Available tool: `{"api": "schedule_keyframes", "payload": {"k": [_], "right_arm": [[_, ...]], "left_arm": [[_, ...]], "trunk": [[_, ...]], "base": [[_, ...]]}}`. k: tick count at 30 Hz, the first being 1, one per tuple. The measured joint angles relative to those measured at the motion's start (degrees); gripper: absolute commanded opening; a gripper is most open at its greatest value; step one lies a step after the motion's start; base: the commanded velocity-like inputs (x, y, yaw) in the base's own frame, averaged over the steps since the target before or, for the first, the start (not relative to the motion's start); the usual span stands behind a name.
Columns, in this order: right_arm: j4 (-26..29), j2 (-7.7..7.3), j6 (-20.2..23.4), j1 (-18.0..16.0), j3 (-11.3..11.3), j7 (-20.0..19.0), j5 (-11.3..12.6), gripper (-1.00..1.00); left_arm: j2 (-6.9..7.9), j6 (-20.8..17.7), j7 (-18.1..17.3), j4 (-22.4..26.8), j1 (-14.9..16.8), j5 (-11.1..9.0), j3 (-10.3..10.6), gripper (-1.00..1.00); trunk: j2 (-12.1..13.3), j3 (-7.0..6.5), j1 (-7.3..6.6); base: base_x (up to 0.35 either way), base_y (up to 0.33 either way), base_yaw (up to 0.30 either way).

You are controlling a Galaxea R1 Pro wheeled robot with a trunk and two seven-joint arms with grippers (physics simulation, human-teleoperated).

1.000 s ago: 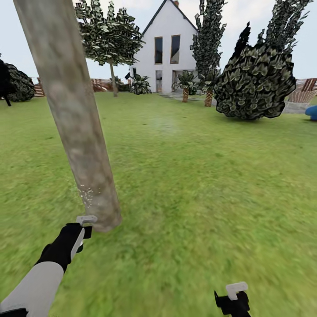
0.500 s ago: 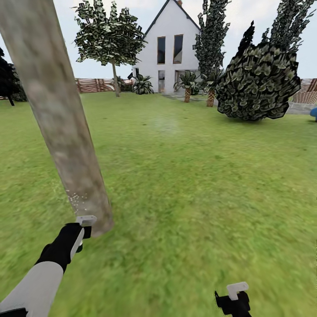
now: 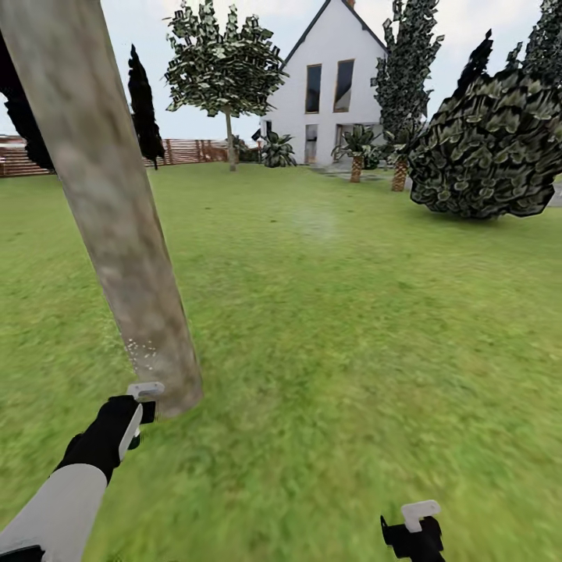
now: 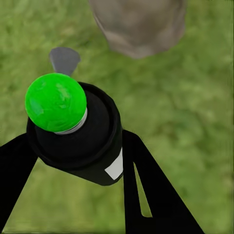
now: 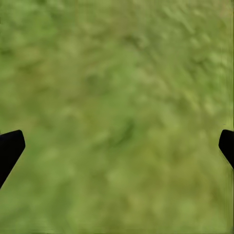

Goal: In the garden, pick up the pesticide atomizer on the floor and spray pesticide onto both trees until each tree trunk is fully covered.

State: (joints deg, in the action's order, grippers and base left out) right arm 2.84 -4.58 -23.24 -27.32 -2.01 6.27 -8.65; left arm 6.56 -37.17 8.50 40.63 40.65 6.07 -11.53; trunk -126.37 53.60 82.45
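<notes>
A thick pale tree trunk (image 3: 117,211) leans across the left of the head view, with white specks (image 3: 143,351) low on it. My left gripper (image 3: 140,402) sits just before its base, shut on the pesticide atomizer (image 4: 83,136), a dark cylinder whose cap carries a bright green dot (image 4: 55,101). The trunk's base (image 4: 139,24) lies right beyond the atomizer. A second tree (image 3: 226,70) stands far off by the house. Low over the grass floor (image 3: 336,336), my right gripper (image 3: 414,531) is open and holds nothing, its fingertips (image 5: 9,146) wide apart.
A white house (image 3: 336,86) stands at the back, with small palms (image 3: 357,148) in front of it. A big dark bush (image 3: 492,148) fills the right rear. A slatted wooden fence (image 3: 187,151) and a narrow dark cypress (image 3: 143,101) close the left rear.
The whole picture has shifted right, so the camera has turned left. The near trunk stays in front of my left gripper. Both grippers keep their places in the picture.
</notes>
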Motion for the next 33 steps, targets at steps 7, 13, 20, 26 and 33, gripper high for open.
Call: {"api": "schedule_keyframes", "payload": {"k": [7,13,20,26,33], "right_arm": [[0.0,0.0,0.0,0.0,0.0,0.0,0.0,1.0],[0.0,-0.01,0.0,0.0,0.0,0.0,0.0,1.0],[0.0,0.01,0.0,0.0,0.0,0.0,0.0,1.0],[0.0,-0.02,0.0,0.0,0.0,0.0,0.0,1.0],[0.0,-0.05,0.0,0.0,0.0,0.0,0.0,1.0]], "left_arm": [[-0.1,0.0,-0.1,0.0,0.0,-0.2,-0.2,-1.0],[-0.29,0.1,-0.5,0.0,0.0,-0.4,0.0,-1.0],[-0.23,0.0,-0.7,0.1,0.0,-0.3,-0.2,-1.0],[-0.61,-0.1,-0.9,0.6,0.1,-0.5,-0.2,-1.0],[-0.8,-1.1,-0.9,0.5,5.7,-0.3,0.3,-1.0]], "trunk": [[0.0,0.0,0.0],[0.0,0.0,0.0],[0.0,0.0,0.01],[0.0,0.0,0.02],[0.0,-0.01,0.01]], "base": [[0.092,-0.268,0.273],[0.079,-0.27,0.035],[0.003,-0.276,0.104],[-0.079,-0.178,0.274],[-0.005,-0.004,0.273]]}}
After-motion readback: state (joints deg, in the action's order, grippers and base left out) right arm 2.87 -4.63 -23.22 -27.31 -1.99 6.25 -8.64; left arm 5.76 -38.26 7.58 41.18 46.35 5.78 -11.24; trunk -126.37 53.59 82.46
